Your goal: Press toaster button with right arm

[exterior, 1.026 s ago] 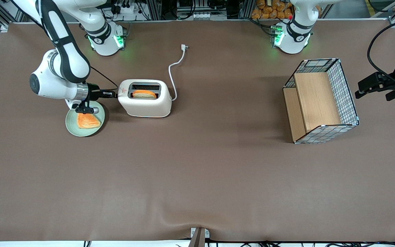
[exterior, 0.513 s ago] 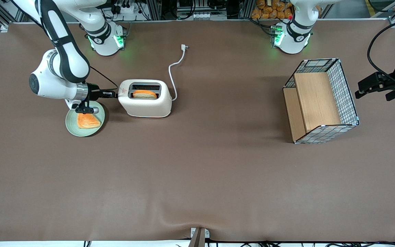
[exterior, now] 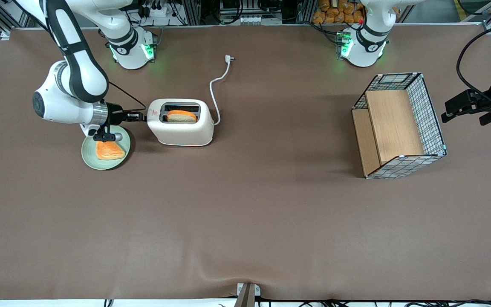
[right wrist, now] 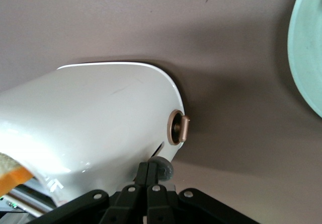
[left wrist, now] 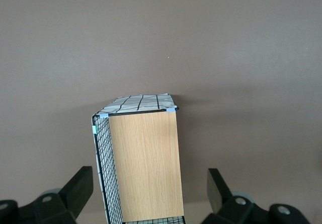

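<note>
The cream-white toaster point(exterior: 181, 128) stands on the brown table with a bread slice point(exterior: 181, 116) in its top slot. My right arm's gripper point(exterior: 142, 116) points steeply down at the toaster's narrow end, fingers shut with nothing between them. In the right wrist view the shut fingertips point(right wrist: 148, 169) rest against the toaster point(right wrist: 100, 113), touching the small grey toaster button point(right wrist: 165, 167). A round bronze dial point(right wrist: 178, 127) sits on that same end, just above the button.
A green plate point(exterior: 87, 157) with a toast piece point(exterior: 109, 150) lies under the wrist, nearer the front camera than the gripper. The white cord point(exterior: 214, 89) and plug point(exterior: 229, 58) trail away from the toaster. A wire basket point(exterior: 399, 125) stands toward the parked arm's end.
The right arm's elbow has shifted slightly away from the toaster while the gripper tip stays at the toaster's end. The bread slice shows a little farther right in the slot.
</note>
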Controlling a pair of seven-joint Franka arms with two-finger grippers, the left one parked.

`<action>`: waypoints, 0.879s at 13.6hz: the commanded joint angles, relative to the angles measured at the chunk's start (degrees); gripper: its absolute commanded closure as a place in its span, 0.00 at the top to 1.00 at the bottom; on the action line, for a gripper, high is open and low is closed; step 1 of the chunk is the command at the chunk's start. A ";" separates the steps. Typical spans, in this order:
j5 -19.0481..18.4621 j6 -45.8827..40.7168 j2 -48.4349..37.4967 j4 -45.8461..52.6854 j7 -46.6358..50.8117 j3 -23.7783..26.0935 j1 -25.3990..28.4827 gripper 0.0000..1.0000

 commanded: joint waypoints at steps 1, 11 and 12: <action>0.04 -3.61 -1.11 1.35 -1.21 -0.20 -1.54 0.00; -12.08 -22.32 -1.82 18.64 12.84 0.06 -3.31 0.80; -12.62 -23.74 -1.64 20.67 14.24 0.06 -3.31 0.90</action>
